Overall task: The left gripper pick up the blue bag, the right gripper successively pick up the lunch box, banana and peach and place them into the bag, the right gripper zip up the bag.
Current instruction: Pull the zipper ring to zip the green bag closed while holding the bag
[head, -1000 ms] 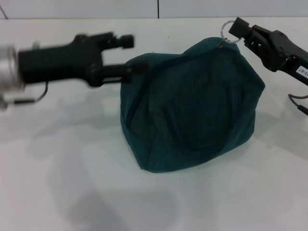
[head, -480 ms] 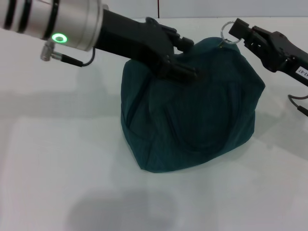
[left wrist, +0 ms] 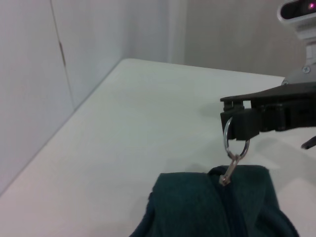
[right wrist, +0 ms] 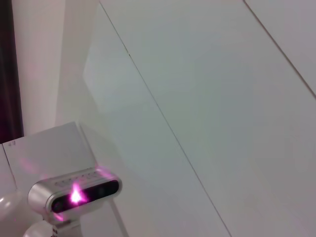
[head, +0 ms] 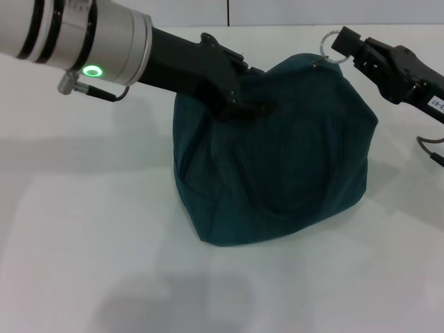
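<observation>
Zipping is in hand: the blue bag (head: 277, 152) sits closed on the desk (head: 83, 229). The right gripper (head: 340, 43), jaws clamped on the ring pull (left wrist: 236, 140) at the bag's top, looks due to let go; the left gripper (head: 251, 104) rests on the bag's upper side, jaw state unclear.

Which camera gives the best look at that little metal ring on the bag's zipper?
The left wrist view: the ring hangs clearly from the right gripper, linked to the zipper of the bag. The head view shows it small at the bag's top. The right wrist view misses it.
</observation>
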Robot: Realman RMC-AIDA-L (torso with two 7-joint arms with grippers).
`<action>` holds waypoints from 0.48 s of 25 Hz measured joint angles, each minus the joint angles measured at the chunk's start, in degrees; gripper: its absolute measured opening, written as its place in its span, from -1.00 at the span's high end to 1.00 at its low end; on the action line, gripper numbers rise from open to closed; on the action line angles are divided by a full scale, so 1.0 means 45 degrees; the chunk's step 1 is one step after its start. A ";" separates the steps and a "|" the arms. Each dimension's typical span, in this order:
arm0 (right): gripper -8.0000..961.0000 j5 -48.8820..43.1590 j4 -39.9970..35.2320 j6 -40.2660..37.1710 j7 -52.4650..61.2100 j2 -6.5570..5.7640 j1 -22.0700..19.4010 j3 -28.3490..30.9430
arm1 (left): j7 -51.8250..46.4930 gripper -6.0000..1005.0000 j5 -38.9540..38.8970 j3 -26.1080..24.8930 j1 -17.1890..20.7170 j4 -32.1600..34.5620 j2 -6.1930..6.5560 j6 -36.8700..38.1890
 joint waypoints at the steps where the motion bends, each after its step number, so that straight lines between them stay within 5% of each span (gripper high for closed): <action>1: 0.97 0.0000 0.0000 0.0000 0.0000 0.0000 -0.0003 0.0000 | 0.0103 -0.26 0.0008 0.0164 0.0152 0.0164 -0.0002 -0.0132; 9: 0.97 0.0009 -0.0002 0.0017 0.0000 0.0000 0.0006 0.0001 | 0.0961 0.50 0.0032 0.0758 0.0528 0.0493 -0.0002 -0.0566; 12: 0.97 0.0029 -0.0003 0.0071 0.0000 0.0000 -0.0003 0.0015 | 0.1016 0.61 -0.0004 0.0759 0.0522 0.0492 -0.0004 -0.0574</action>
